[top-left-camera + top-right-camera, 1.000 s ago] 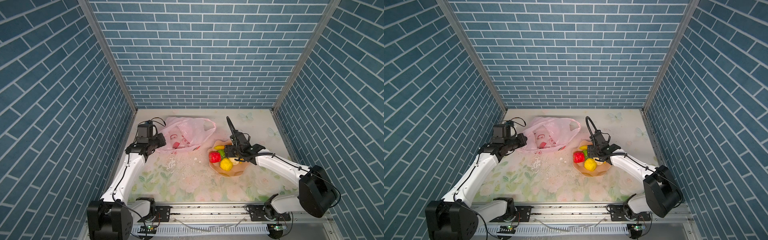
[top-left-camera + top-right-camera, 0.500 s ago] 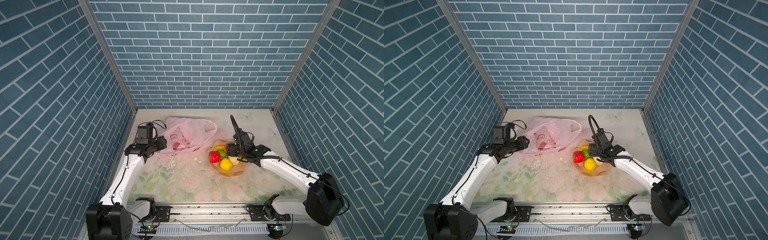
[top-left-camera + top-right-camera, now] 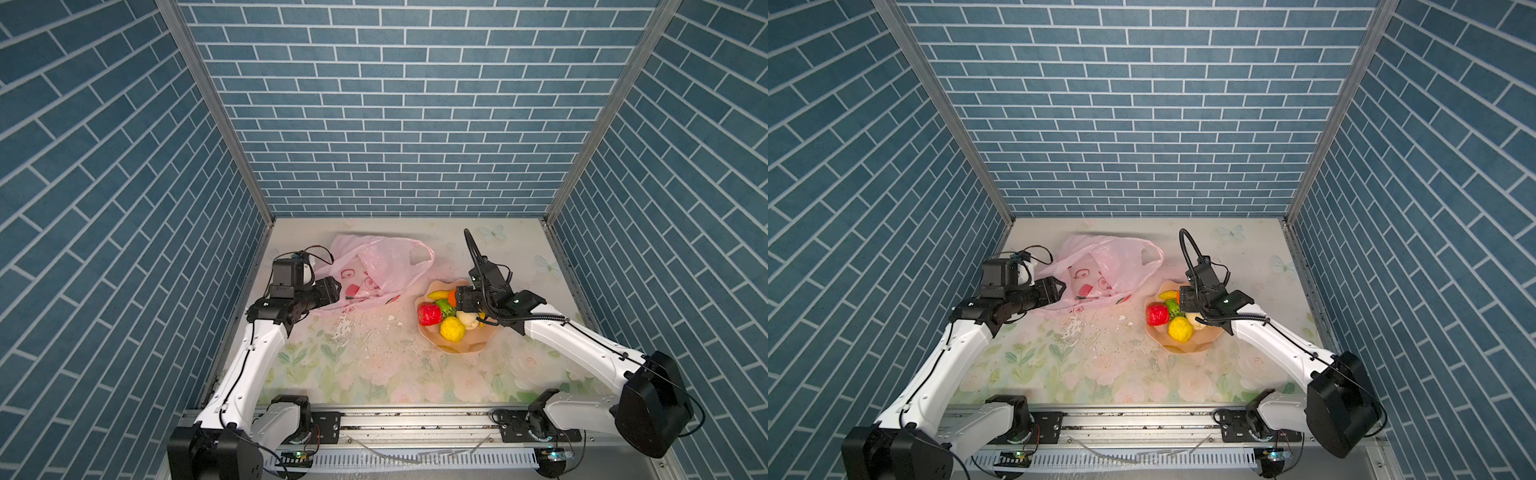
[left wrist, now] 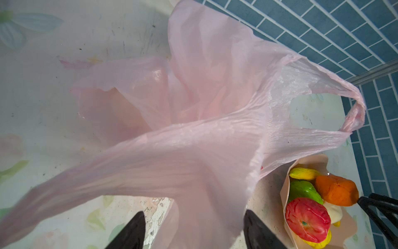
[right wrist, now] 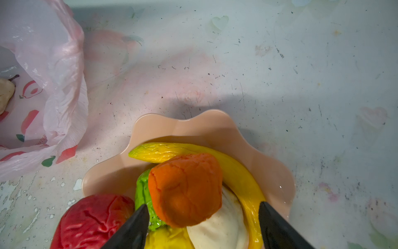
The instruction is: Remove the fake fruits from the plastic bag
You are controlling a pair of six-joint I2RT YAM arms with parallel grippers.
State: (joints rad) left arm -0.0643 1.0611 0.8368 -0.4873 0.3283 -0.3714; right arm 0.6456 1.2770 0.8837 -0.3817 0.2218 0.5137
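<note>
1. The left gripper (image 4: 193, 212) has its two black fingertips (image 4: 133, 230) spread wide. A fold of the thin, translucent pink plastic bag (image 4: 215, 107) with red fruit prints passes loosely between them and is not pinched.
2. In both top views this gripper (image 3: 338, 292) (image 3: 1061, 288) sits low at the near edge of the bag (image 3: 386, 266) (image 3: 1113, 266). The film billows ahead of it, and one open loop handle (image 4: 359, 107) stands on the side farthest from it.
3. The right gripper (image 5: 203, 204) is also spread open. It hovers over a peach-coloured scalloped plastic bowl (image 5: 193, 125) (image 3: 465, 347), which is well apart from the left gripper.
4. A lumpy orange toy fruit (image 5: 185, 189) lies on top of the pile, just ahead of and between the right fingertips. No grip on it shows.
5. Around that gripper, all in the bowl:
   - A green toy fruit (image 5: 143, 194) is against one fingertip.
   - A curved yellow toy banana (image 5: 172, 151) runs past the other fingertip.
   - A cream-white toy fruit (image 5: 219, 226) and a round yellow toy fruit (image 3: 452, 328) lie beneath it.
   - A wrinkled red toy fruit (image 5: 90, 222) is off to one side.
6. Farther out from the right gripper, at the bag's mouth, a cream-white pear-shaped toy fruit (image 5: 5, 92) with a dark stem lies on the printed film — apparently inside.
7. Both grippers work over a worn, floral-printed tabletop (image 3: 374, 374), flaked white between them.
</note>
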